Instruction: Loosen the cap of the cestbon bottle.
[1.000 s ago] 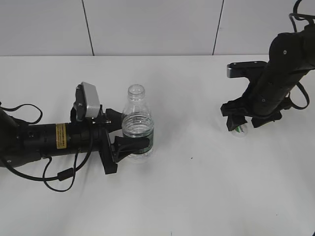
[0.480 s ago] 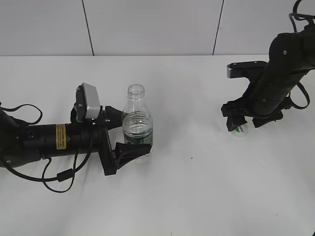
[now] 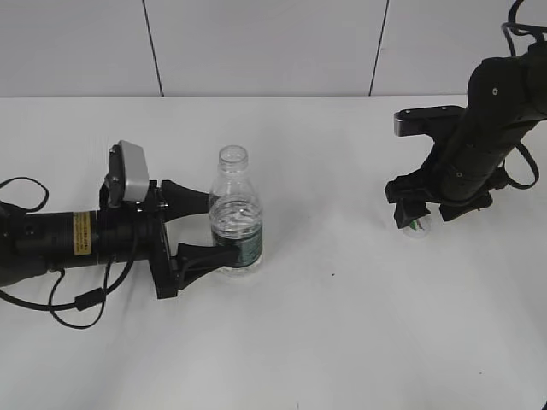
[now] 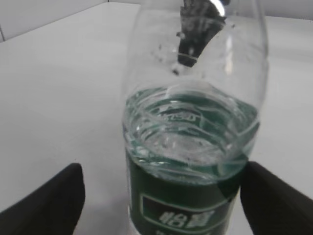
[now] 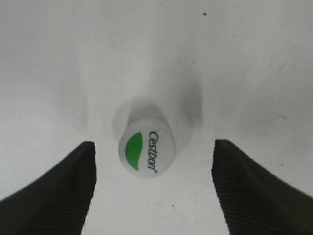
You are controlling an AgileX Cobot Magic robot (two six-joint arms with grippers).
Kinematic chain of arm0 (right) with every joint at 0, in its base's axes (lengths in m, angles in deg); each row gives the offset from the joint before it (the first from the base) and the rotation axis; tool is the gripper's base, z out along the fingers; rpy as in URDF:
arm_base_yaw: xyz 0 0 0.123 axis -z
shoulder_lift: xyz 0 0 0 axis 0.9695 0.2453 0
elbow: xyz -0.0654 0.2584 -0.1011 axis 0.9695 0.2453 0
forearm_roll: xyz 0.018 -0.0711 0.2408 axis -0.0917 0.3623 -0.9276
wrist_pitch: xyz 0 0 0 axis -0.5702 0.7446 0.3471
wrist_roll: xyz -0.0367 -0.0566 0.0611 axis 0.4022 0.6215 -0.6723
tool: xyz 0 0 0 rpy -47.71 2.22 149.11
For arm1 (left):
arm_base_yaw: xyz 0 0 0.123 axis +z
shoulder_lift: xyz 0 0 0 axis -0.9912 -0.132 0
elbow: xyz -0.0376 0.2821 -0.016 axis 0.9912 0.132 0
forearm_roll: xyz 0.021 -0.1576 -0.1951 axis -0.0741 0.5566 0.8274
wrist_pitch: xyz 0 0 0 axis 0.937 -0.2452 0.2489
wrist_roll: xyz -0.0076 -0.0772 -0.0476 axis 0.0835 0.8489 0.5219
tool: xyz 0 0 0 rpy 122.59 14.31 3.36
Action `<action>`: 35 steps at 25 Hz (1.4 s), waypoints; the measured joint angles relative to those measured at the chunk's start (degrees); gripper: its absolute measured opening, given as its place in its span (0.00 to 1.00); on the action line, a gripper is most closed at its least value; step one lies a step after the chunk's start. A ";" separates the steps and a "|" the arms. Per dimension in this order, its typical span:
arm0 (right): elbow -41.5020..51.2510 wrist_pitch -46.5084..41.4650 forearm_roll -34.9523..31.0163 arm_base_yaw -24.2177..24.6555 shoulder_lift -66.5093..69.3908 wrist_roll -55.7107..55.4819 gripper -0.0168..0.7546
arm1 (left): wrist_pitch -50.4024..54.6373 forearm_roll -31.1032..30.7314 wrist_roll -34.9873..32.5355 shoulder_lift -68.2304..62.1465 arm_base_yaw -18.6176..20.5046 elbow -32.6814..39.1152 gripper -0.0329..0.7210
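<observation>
The cestbon bottle (image 3: 235, 224) stands upright on the white table with its neck open and no cap on it. It fills the left wrist view (image 4: 195, 147), showing its green label. My left gripper (image 3: 214, 227) is open, with one finger on each side of the bottle's lower body and gaps showing in the left wrist view (image 4: 161, 205). The cap (image 3: 415, 227) lies on the table at the right, green mark up (image 5: 146, 152). My right gripper (image 3: 416, 215) is open just above it, its fingers well apart from the cap (image 5: 154, 188).
The white table (image 3: 342, 325) runs to a wall of pale panels (image 3: 256, 43) at the back. The left arm's cables (image 3: 77, 299) hang in loops from it at the left.
My left gripper has opened off the bottle and the arm has drawn back to the left. The bottle has shifted slightly left. The right arm and the cap have not moved.
</observation>
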 joint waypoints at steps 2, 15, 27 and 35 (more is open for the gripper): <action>0.00 0.00 0.06 0.00 0.00 0.00 0.75 | 0.00 -1.93 0.00 0.55 1.91 0.34 0.82; -3.46 0.00 2.03 0.00 -5.21 0.02 0.75 | 7.74 -4.19 2.13 14.88 11.12 0.39 0.82; -10.52 -6.32 15.51 0.00 -11.10 -0.05 0.75 | 33.76 2.74 21.43 28.02 11.12 -0.21 0.82; -11.97 -17.01 29.23 0.00 -11.90 -6.09 0.75 | 64.43 4.39 24.84 31.50 11.07 -3.38 0.82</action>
